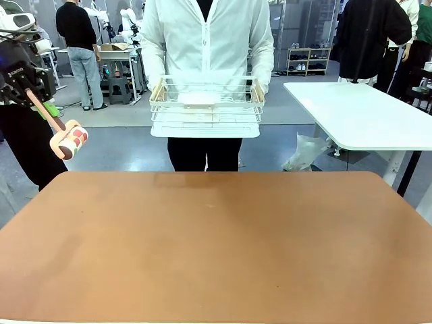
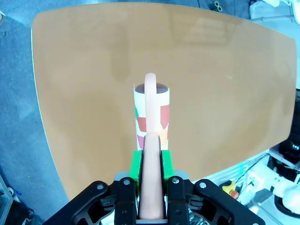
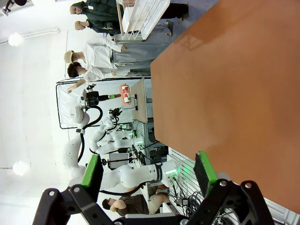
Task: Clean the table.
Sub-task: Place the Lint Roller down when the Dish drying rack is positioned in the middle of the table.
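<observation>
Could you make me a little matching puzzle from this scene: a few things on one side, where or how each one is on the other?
Things:
1. lint roller
2. white wire rack
3. right gripper
4. table

States:
A. jaws wide apart, nothing between them
B. carried in the person's two hands at the far side
C. bare reddish-brown top
D. handle clamped in the left gripper, held up off the table's left end

Pairs: 1-D, 2-B, 3-A, 4-C
</observation>
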`<state>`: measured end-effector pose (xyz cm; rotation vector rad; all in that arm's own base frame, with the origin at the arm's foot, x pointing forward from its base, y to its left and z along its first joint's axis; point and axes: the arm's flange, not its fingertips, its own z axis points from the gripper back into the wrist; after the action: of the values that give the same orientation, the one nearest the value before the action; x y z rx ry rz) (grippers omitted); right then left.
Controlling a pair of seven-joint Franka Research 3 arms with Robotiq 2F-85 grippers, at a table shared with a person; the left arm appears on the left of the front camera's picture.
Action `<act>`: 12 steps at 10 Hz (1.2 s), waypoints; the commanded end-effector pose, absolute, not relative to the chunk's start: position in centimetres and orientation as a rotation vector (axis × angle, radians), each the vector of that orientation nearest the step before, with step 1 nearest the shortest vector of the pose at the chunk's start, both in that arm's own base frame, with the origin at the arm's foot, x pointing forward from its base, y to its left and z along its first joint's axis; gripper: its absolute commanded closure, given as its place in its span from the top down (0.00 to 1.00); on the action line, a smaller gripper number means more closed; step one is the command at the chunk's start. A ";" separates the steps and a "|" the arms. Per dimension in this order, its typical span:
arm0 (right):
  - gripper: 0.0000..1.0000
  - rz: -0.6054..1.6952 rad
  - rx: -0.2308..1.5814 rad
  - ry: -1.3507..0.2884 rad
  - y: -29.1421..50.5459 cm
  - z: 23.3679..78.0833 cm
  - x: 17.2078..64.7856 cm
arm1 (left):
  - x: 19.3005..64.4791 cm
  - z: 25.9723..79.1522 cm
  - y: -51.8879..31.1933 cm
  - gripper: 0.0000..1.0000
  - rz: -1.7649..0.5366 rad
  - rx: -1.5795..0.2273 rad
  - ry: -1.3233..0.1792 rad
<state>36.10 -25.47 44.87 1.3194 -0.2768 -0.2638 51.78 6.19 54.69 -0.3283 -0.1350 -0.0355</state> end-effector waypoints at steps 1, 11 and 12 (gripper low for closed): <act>1.00 -0.261 1.321 -0.277 -25.4 45.0 35.9 | 51.7 55.0 6.4 0.21 -0.042 -0.319 -0.139; 1.00 -0.261 1.321 -0.277 -25.4 45.0 35.9 | 51.7 55.0 6.4 0.21 -0.042 -0.319 -0.139; 1.00 -0.261 1.321 -0.277 -25.4 45.0 35.9 | 51.7 55.0 6.4 0.21 -0.042 -0.319 -0.139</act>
<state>36.10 -25.47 44.87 1.3194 -0.2768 -0.2638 51.78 6.19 54.69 -0.3283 -0.1350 -0.0355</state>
